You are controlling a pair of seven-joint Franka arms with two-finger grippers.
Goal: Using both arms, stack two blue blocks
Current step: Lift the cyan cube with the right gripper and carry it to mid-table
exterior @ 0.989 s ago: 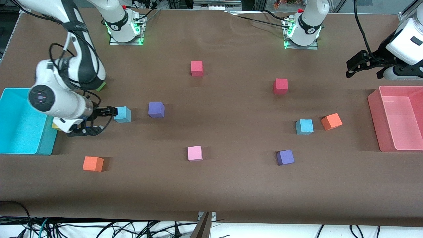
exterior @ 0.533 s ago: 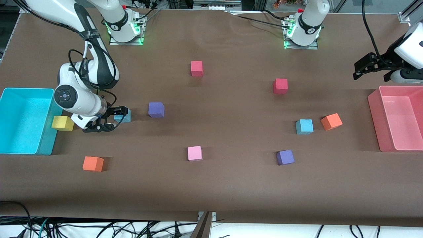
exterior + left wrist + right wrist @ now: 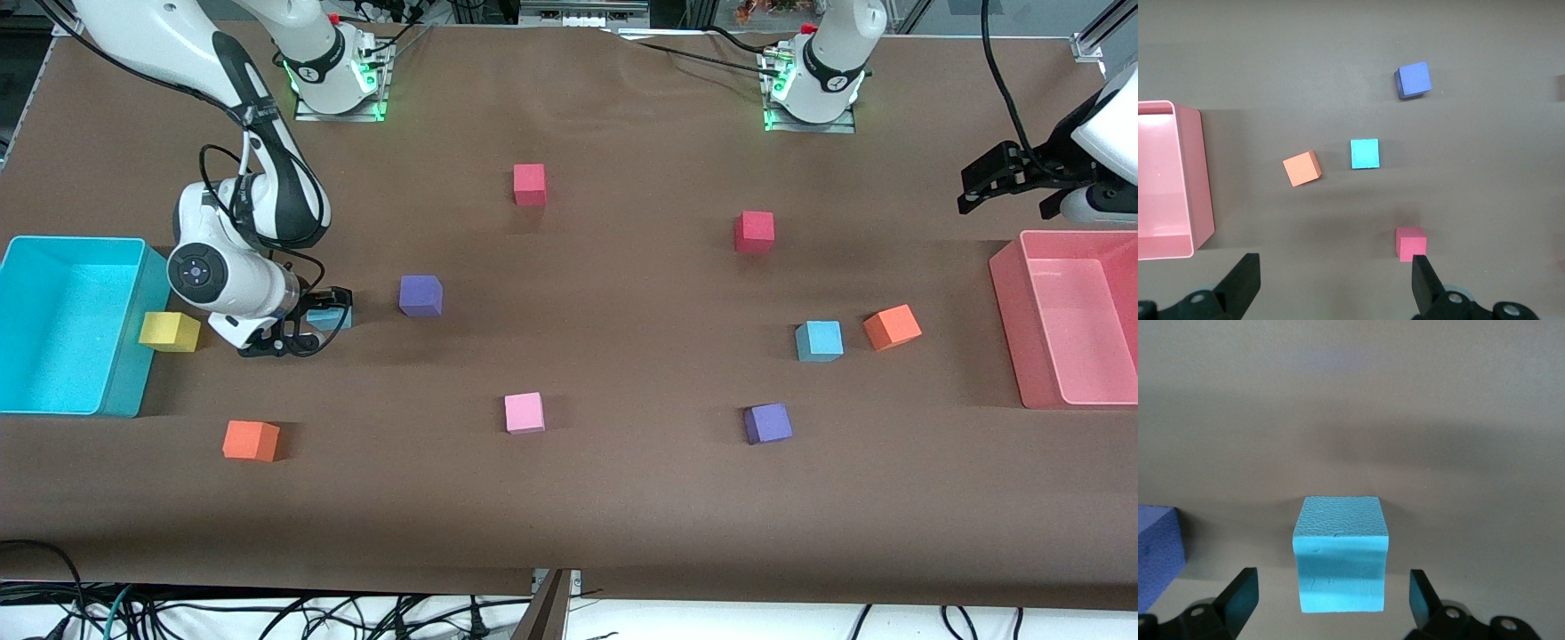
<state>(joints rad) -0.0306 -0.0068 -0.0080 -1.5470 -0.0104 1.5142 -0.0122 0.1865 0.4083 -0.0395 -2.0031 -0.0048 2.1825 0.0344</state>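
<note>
- Since the earlier frames, the right arm has swung away from the cyan bin [image 3: 71,324] and lowered; the right gripper [image 3: 313,324] now hangs over the first blue block [image 3: 331,316], above table level, mid-left of the front view. A yellow cube [image 3: 169,332], formerly hidden by the arm, is now exposed beside the bin.
- Right gripper state: fingers spread wide, above the block, one toward each side with a clear gap on both sides; not touching it in the right wrist view.
- The left gripper [image 3: 1003,176] has drawn back toward the upper right edge of the front view, above the pink bin [image 3: 1009,320]. Its fingers [image 3: 1245,283] stand apart and hold nothing.
- Second blue block [image 3: 819,340] rests on the table at centre right, just beside an orange cube [image 3: 892,326]; it appears mid-frame in the left wrist view [image 3: 1365,153].
- The two blue blocks lie well apart, neither lifted nor stacked.
- A purple cube [image 3: 420,295] sits beside the first blue block, apart from it.
</note>
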